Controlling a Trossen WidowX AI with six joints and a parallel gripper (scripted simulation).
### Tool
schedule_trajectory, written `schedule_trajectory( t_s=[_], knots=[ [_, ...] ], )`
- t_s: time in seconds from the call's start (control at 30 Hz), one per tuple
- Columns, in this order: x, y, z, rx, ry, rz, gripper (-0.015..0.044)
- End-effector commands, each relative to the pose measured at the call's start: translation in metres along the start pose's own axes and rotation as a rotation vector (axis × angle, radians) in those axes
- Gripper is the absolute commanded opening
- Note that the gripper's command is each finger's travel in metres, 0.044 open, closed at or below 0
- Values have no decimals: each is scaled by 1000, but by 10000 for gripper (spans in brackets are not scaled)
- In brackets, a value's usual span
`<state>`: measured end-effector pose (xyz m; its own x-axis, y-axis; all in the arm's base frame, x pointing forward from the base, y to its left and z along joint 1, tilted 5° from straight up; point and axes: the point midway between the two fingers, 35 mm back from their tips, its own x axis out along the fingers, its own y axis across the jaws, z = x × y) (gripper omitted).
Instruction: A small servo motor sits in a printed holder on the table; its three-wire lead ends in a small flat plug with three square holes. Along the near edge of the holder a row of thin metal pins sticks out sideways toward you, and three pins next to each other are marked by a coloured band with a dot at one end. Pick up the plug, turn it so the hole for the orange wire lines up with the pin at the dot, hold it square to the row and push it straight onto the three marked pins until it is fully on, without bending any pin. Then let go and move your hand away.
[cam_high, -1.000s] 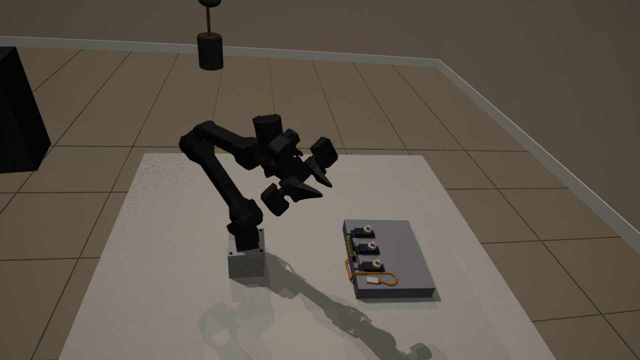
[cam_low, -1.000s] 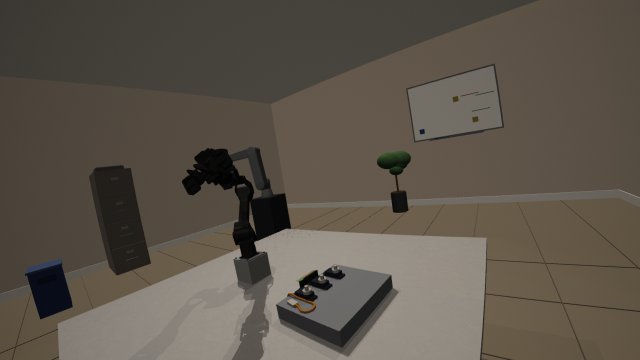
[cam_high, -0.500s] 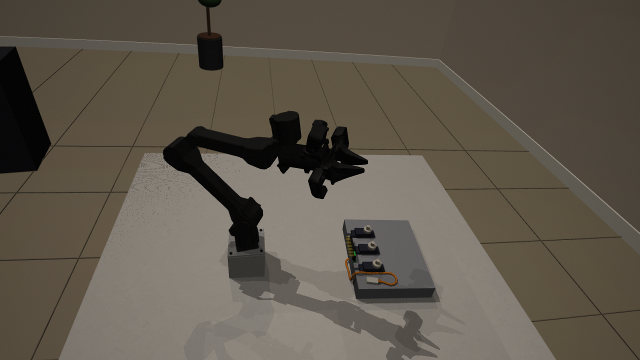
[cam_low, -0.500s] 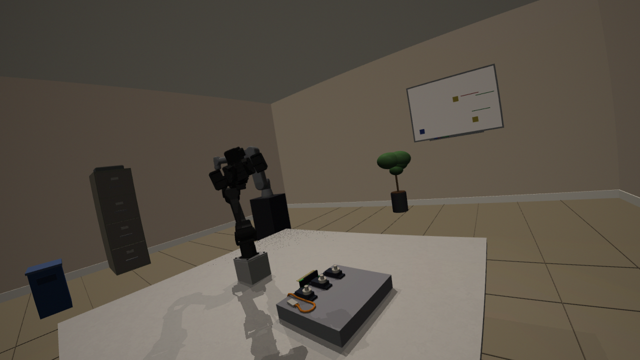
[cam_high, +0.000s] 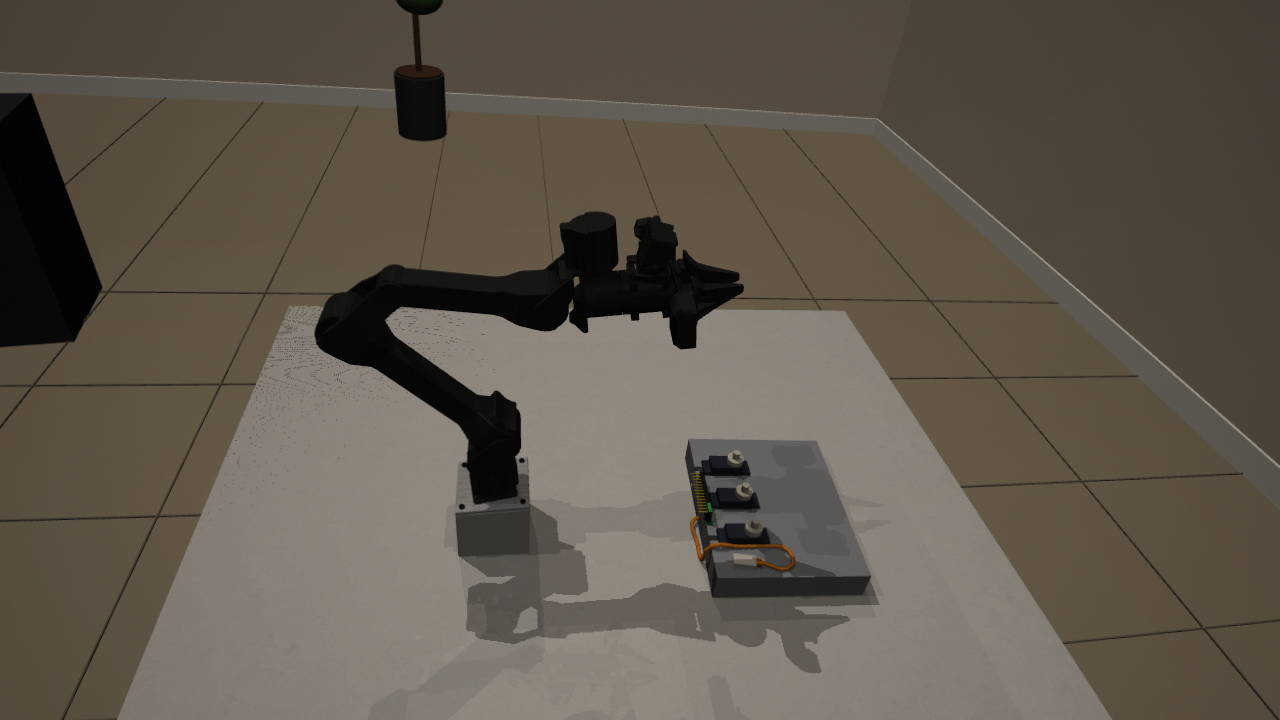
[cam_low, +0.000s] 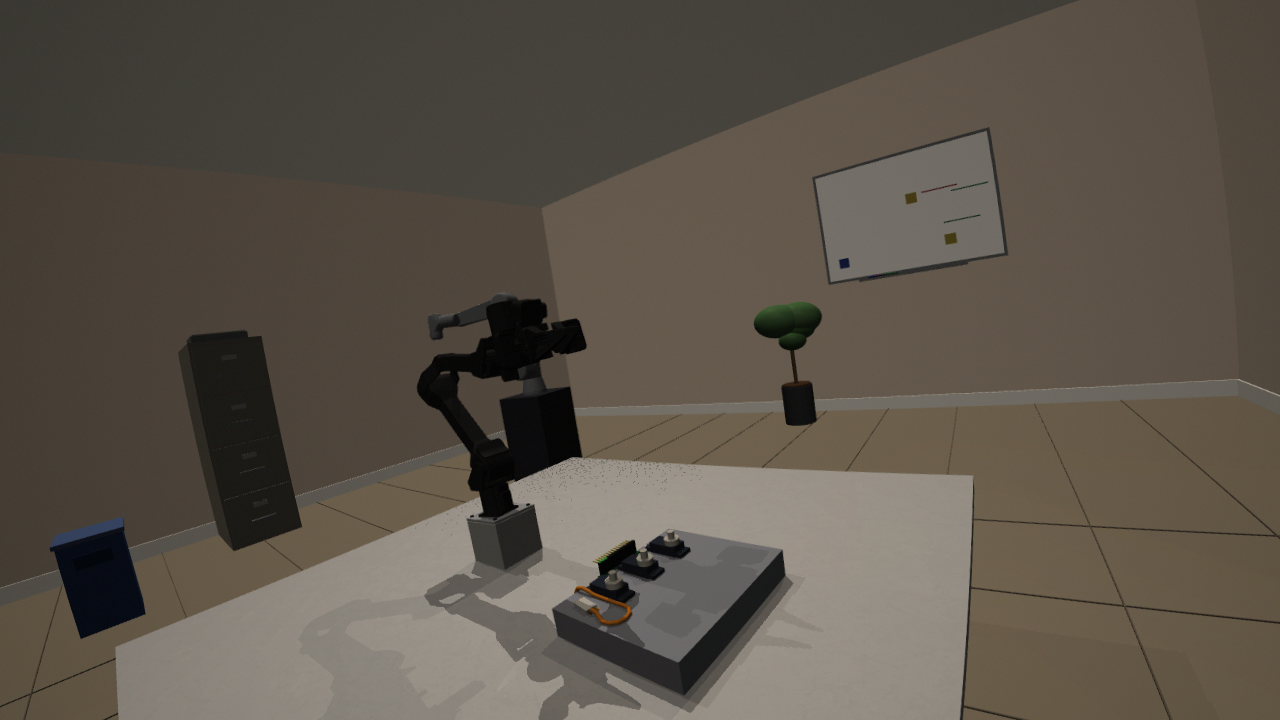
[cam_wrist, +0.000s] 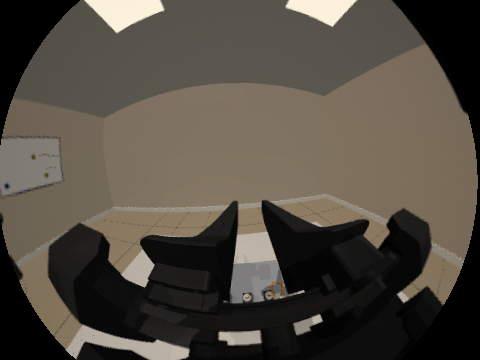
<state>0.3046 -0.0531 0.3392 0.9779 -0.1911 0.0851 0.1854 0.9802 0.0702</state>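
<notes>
The white plug (cam_high: 744, 560) (cam_low: 585, 604) lies flat on top of the grey holder (cam_high: 836, 569) (cam_low: 698, 637) (cam_wrist: 244, 276), near its front left corner in the top view. Its orange lead (cam_high: 793, 560) (cam_low: 617, 621) loops beside it. The pin row (cam_high: 698, 492) (cam_low: 614, 550) sticks out along the holder's edge facing the arm base. A green mark (cam_high: 708, 508) shows near one end; single pins and the dot are too small to tell. My gripper (cam_high: 741, 281) (cam_wrist: 249, 204) is partly open and empty, pointing level, high above the holder. The plug's holes are not visible.
Three dark servos (cam_high: 742, 534) (cam_high: 735, 497) (cam_high: 726, 465) with pale round horns stand up from the holder beside the pins. The arm's grey base block (cam_high: 492, 532) (cam_low: 506, 539) stands across from the pins on the white table (cam_high: 313, 501) (cam_low: 859, 573).
</notes>
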Motion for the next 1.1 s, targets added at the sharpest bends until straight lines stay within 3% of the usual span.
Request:
schedule_trajectory(
  t_s=[0.0,0.07,0.27,0.67,1.07],
  knots=[
    [0,36,-11,-39,22,130,115],
    [1,52,-16,-58,39,188,115],
    [26,42,-40,-80,184,144,115],
    [74,2,-112,-108,573,31,115],
    [94,-48,-193,-87,963,-70,115]
  ],
)
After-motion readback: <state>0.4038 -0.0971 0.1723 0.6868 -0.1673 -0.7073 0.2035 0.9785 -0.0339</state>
